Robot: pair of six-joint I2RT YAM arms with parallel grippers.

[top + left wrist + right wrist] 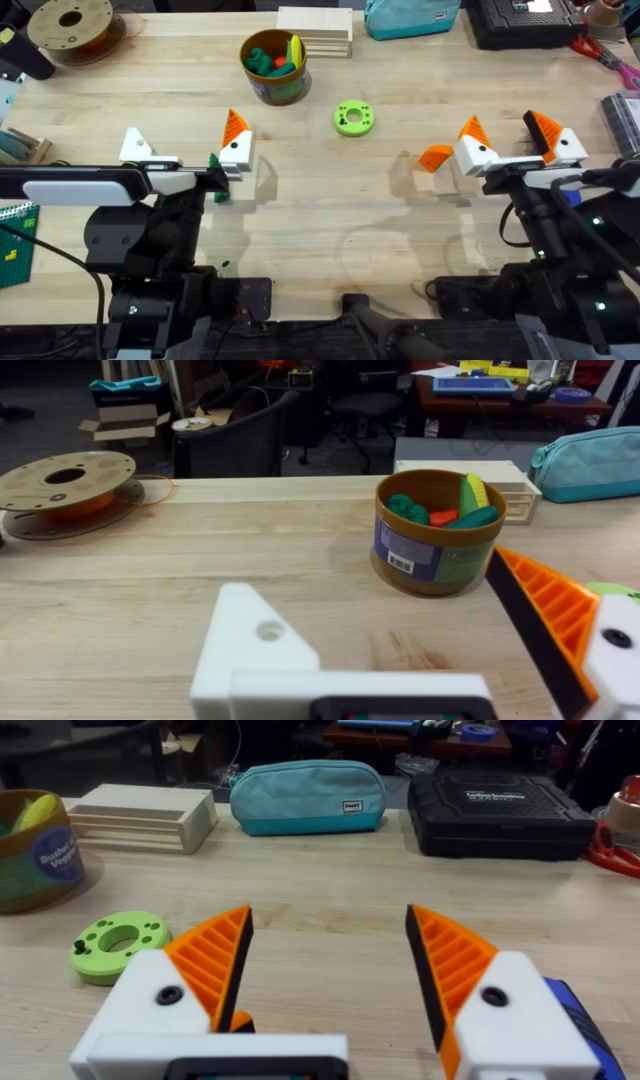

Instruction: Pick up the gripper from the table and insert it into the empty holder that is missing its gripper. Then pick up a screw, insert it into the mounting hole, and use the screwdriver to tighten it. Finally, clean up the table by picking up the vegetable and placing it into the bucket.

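**Loose orange wedge lies beside the right gripper; left gripper lacks one pad**

The left gripper (185, 150) rests low over the left half of the tabletop with its jaws spread wide and nothing between them. Its outer finger is the holder (134, 146), a bare white block with an open mounting hole, seen close in the left wrist view (255, 645). Its inner finger carries an orange ribbed pad (235, 126).

The right gripper (512, 145) sits over the right half of the tabletop, also wide open and empty, with both white fingers fitted with orange pads (215, 960). The loose gripper (436, 157), a small orange wedge, lies flat on the wood just beside the right gripper's inner finger.

The vegetable (216, 190), dark green, lies on the tabletop close under the left arm's padded finger. The bucket (274, 65) stands upright near the far edge, left of centre, with green, red and yellow toy produce showing inside. A lime-green ring-shaped disc (354, 118) lies near it, toward the centre. A blue part (580, 1020) shows under the right gripper's outer finger; it cannot be identified.
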